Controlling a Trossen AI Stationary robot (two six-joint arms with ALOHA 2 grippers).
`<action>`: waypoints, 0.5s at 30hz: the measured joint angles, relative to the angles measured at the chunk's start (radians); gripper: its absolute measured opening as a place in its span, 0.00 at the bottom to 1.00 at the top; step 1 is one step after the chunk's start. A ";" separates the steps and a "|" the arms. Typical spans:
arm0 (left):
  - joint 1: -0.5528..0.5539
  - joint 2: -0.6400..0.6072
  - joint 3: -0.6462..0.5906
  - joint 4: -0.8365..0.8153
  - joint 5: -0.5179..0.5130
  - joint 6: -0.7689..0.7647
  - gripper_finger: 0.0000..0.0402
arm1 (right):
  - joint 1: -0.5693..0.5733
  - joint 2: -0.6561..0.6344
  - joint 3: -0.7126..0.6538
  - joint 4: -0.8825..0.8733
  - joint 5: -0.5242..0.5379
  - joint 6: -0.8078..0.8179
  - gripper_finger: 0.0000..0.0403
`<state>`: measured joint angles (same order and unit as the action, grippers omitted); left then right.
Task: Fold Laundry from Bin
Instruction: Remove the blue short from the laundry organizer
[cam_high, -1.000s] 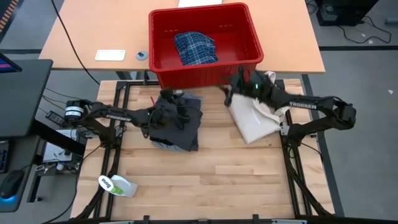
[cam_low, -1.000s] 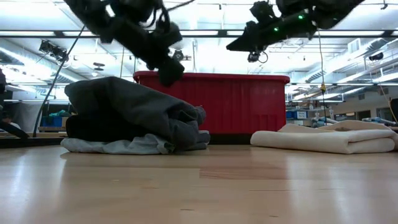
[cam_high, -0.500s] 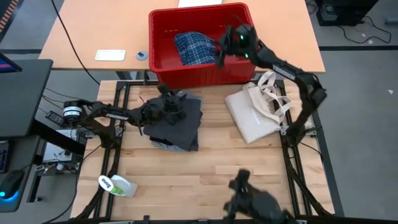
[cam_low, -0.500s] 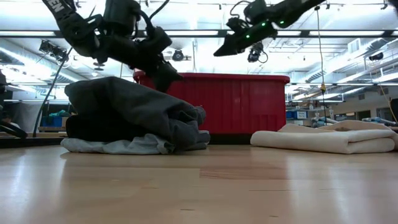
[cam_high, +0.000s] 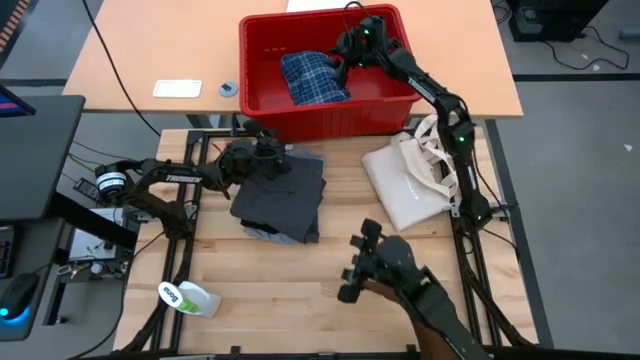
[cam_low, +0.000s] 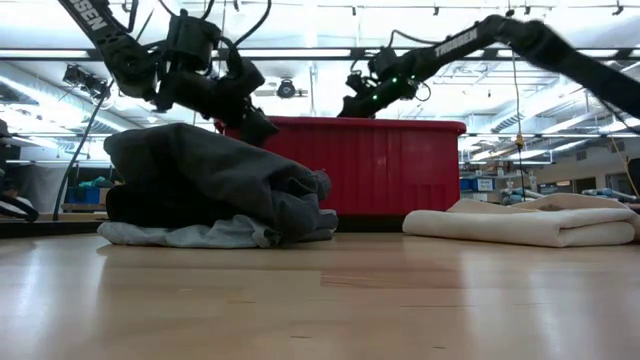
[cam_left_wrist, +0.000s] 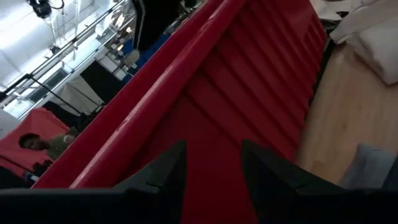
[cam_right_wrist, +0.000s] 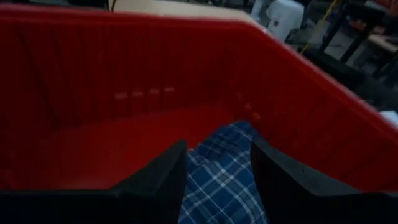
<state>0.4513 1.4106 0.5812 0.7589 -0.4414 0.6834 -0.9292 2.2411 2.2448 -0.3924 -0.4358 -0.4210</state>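
My right gripper (cam_high: 345, 50), fingers parted and empty, hangs over the plaid shirt (cam_high: 313, 77) in the bin (cam_high: 262, 88); my left gripper (cam_high: 268, 152), parted, hovers above the black garment (cam_high: 283, 193).

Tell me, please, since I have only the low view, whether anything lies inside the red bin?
Observer: Yes, a blue plaid shirt lies inside the bin.
Operator: Thank you. Is the right pincer holding it?
Observer: No, the right pincer is open over the shirt, with nothing between its fingers.
Operator: And the left pincer?
Observer: The left pincer is open and empty, facing the bin's outer wall.
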 joint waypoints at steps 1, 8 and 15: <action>0.000 0.000 0.000 0.001 0.006 0.000 0.38 | -0.002 0.026 0.036 -0.021 0.001 -0.001 0.46; -0.010 -0.083 0.032 -0.023 0.009 -0.010 0.38 | -0.038 0.082 0.084 -0.112 0.121 -0.121 0.47; 0.063 -0.131 0.301 -0.444 0.011 -0.192 0.38 | -0.079 0.082 0.084 -0.371 0.157 -0.112 0.47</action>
<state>0.5140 1.2794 0.8820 0.3152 -0.4302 0.4914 -1.0083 2.3230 2.3288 -0.7636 -0.2787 -0.5334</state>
